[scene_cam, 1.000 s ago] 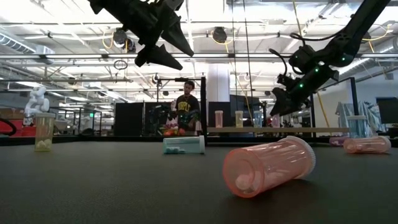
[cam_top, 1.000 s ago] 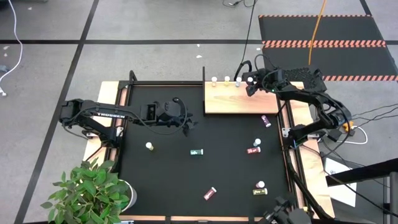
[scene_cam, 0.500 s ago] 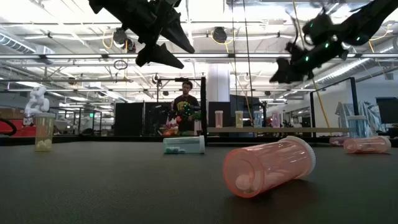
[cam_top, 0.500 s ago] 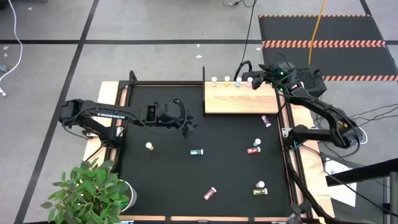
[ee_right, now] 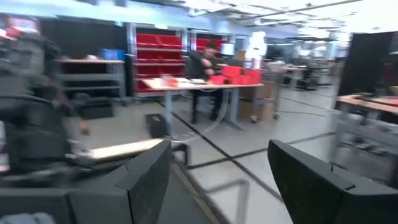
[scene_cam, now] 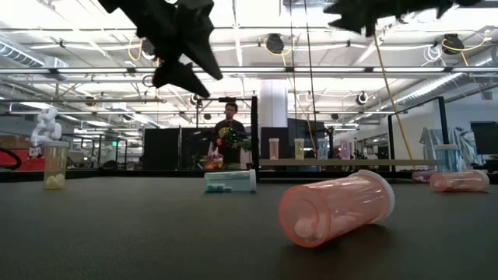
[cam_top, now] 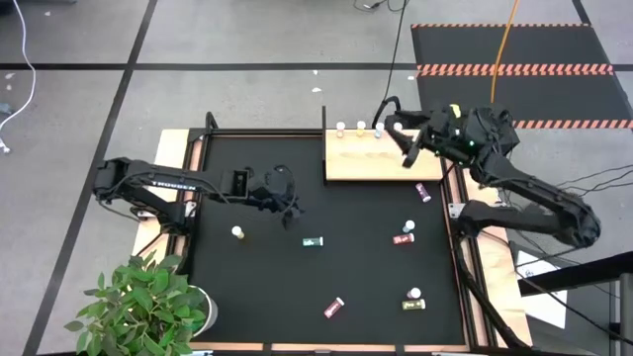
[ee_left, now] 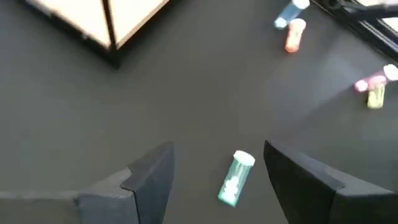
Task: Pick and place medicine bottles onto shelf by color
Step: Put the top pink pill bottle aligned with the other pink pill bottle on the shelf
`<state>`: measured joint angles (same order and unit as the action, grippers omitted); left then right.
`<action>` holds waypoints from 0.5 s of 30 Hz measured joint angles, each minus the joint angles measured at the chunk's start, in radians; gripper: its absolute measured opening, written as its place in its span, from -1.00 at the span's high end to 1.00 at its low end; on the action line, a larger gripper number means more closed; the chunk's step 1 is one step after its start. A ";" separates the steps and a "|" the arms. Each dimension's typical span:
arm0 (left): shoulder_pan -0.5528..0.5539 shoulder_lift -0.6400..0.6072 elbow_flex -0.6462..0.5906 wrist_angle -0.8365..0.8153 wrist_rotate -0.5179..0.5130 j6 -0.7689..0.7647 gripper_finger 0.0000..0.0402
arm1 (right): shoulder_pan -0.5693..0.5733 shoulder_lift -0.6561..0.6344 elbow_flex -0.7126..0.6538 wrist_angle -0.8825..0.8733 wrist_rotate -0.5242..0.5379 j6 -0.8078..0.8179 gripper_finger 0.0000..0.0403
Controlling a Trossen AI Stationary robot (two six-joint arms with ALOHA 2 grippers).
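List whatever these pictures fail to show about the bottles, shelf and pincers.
- Shelf: high view, the right pincer covers its far right corner, so any bottle there is hidden.
- Bottles along the shelf's back edge: too small in high view to tell colours.
- Right wrist view: blurred, no bottle shown.
- Left pincer: low view, cut off by top edge.

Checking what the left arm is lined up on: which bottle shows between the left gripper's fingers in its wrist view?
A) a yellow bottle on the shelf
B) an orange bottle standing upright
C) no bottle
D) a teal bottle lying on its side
D: the teal bottle lies on the mat between the open left gripper fingers.
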<state>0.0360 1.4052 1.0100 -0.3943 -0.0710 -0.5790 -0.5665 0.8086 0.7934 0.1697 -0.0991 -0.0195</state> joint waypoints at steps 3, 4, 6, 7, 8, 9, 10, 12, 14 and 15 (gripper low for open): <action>0.002 -0.021 -0.001 -0.078 0.013 -0.078 -0.22 | 0.151 0.020 0.045 -0.029 0.075 -0.014 -0.30; 0.002 -0.027 -0.001 -0.095 0.022 -0.091 -0.22 | 0.201 0.029 0.059 -0.033 0.084 -0.029 -0.30; 0.002 -0.034 0.002 -0.088 0.038 -0.097 -0.22 | 0.308 0.050 0.084 -0.032 0.133 -0.051 -0.30; 0.000 -0.045 0.001 -0.106 0.039 -0.092 -0.22 | 0.361 0.063 0.096 -0.027 0.168 -0.058 -0.30; -0.004 -0.052 -0.002 -0.122 0.040 -0.079 -0.22 | 0.414 0.075 0.111 -0.022 0.214 -0.063 -0.30; -0.006 -0.055 -0.002 -0.110 0.040 -0.069 -0.22 | 0.462 0.087 0.125 -0.025 0.267 -0.068 -0.29; -0.008 -0.056 0.002 -0.090 0.038 -0.061 -0.22 | 0.507 0.097 0.136 -0.035 0.322 -0.074 -0.28; -0.013 -0.054 0.002 -0.101 0.024 -0.048 -0.22 | 0.589 0.122 0.149 -0.047 0.424 -0.063 -0.24; -0.018 -0.050 -0.001 -0.105 0.009 -0.052 -0.22 | 0.647 0.136 0.148 -0.092 0.514 0.006 -0.19; -0.019 -0.046 0.000 -0.104 -0.006 -0.055 -0.22 | 0.668 0.147 0.148 -0.123 0.543 0.053 -0.17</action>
<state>0.0166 1.3588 1.0100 -0.4979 -0.0771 -0.6340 0.1020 0.9560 0.9413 0.0462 0.4434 0.0338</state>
